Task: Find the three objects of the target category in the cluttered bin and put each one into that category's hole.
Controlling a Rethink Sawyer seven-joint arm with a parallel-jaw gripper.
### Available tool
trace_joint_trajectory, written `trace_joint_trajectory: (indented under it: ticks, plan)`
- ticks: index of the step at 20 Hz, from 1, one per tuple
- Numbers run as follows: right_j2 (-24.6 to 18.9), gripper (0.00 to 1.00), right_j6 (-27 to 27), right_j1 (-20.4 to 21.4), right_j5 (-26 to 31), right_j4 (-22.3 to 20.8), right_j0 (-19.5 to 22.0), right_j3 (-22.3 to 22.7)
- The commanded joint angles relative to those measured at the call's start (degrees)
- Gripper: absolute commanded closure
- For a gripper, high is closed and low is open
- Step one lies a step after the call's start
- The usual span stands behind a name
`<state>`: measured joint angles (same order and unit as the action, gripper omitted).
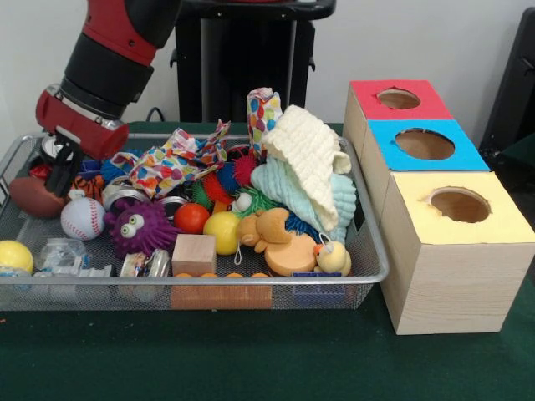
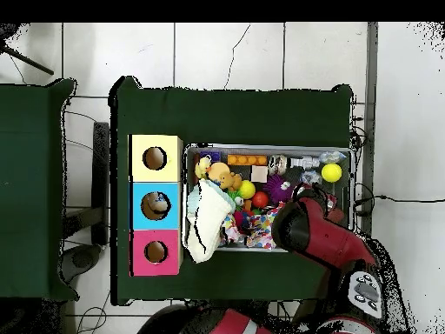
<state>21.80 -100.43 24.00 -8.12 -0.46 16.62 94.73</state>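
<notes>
Target category isn't readable from the pics; no writing or labels legible anywhere. Wire mesh bin (image 1: 368, 251) sits on the green table (image 1: 251, 359), packed w/ clutter. Gripper (image 1: 60, 171) is above the bin, over its left end in the front view, black fingers (image 1: 65, 167) pointing into the pile just above a brown football (image 1: 33, 196); can't tell if the fingers are apart or closed, or touching anything. Red and black arm (image 1: 104, 58) slants down from the top left.

Near the gripper: white baseball (image 1: 82, 219), purple spiky toy w/ googly eyes (image 1: 140, 225), yellow ball (image 1: 14, 255) at the bin's left front corner. Toward the middle: red ball (image 1: 191, 218), yellow ball beside it (image 1: 221, 231), wooden cube (image 1: 194, 254) at the front edge, tan plush animal (image 1: 263, 230), small yellow duck (image 1: 333, 257) near the right front corner. Cream knit cloth (image 1: 309, 163) and pale green cloth (image 1: 288, 188) heaped at the right end; confetti-print fabric (image 1: 180, 159) along the back edge.

Just beside the bin's right end: three wooden boxes in a row, each w/ a round hole on top – red (image 1: 399, 98) at the back, blue (image 1: 425, 144) middle, yellow (image 1: 460, 205) front. Overhead view shows something inside the blue hole (image 2: 156, 205); can't tell what.
</notes>
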Motion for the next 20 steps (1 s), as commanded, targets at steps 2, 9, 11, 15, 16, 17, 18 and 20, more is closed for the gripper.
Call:
trace_joint_trajectory:
  ticks: [2,9,11,15,16,17,18,20]
  plan:
    - [-9.0,1.0,-10.5,-2.8,6.9,4.3,-0.3,-1.3]
    - [-9.1,1.0,-8.1,-3.7,12.8,6.1,-1.1,-5.2]
    - [-9.0,1.0,-7.8,-4.0,14.3,6.5,-1.5,-6.1]
    - [-8.7,1.0,-8.8,-5.0,16.1,8.2,-2.8,-7.8]
    - [-8.8,1.0,-9.0,-5.3,16.2,8.4,-2.9,-8.2]
    - [-8.8,1.0,-9.2,-5.5,16.3,8.7,-3.3,-8.5]
    - [-8.0,1.0,-9.5,-5.7,16.9,9.3,-4.0,-8.9]
    - [-6.3,1.0,-10.3,-6.1,18.2,10.4,-5.8,-9.8]
